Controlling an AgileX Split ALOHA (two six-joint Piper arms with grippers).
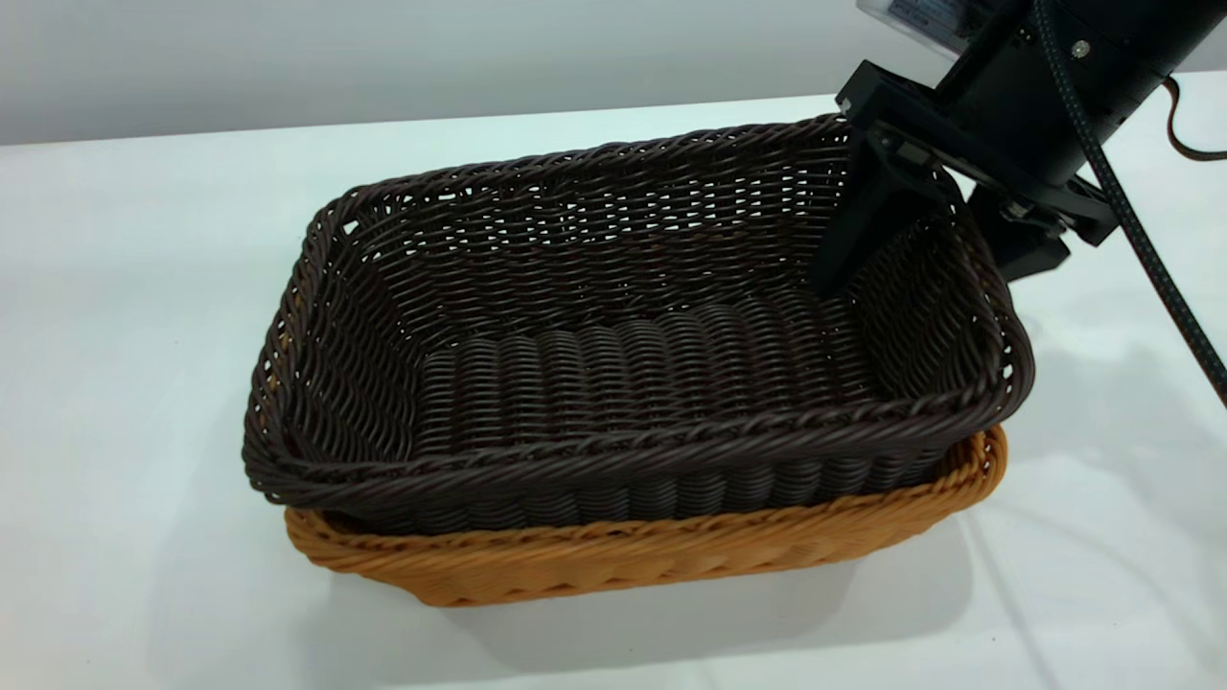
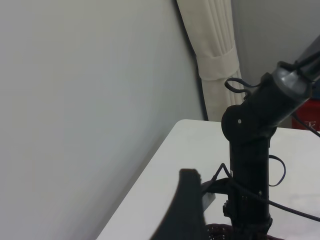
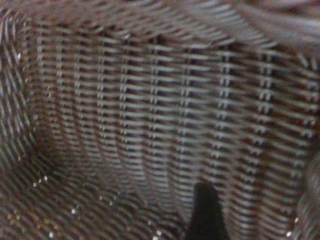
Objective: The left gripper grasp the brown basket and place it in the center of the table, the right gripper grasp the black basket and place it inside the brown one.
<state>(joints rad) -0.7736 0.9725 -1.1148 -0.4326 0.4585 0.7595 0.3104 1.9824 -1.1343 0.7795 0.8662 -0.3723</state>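
1. Woven wicker fills the exterior view: the black basket (image 1: 613,326) sits nested inside the brown basket (image 1: 671,551), whose orange-tan rim and near wall show only below and at the right near corner. The pair rests on the white table (image 1: 125,383), roughly at its middle. The dark basket sits a little askew, its left near corner overhanging the tan rim.
2. In the same view the right gripper (image 1: 920,240) comes down from the upper right over the dark basket's far right corner. One long black finger (image 1: 853,230) reaches down inside the basket along the right wall, and the other (image 1: 1021,254) is outside that wall, so the jaws straddle the braided rim. They are opening and have let go of the wicker. A braided cable (image 1: 1141,240) runs down the right edge.
3. The left wrist view looks away from the baskets, toward a grey wall (image 2: 85,110) and a pale curtain (image 2: 217,60). One wedge-shaped finger (image 2: 187,210) of the left gripper shows close to the camera; its jaw state cannot be told. Farther off stands the right arm (image 2: 252,150) above the table's white edge.
4. The right wrist view is filled with dark weave, the inside of the black basket (image 3: 150,110), with one black fingertip (image 3: 205,212) in front of it.
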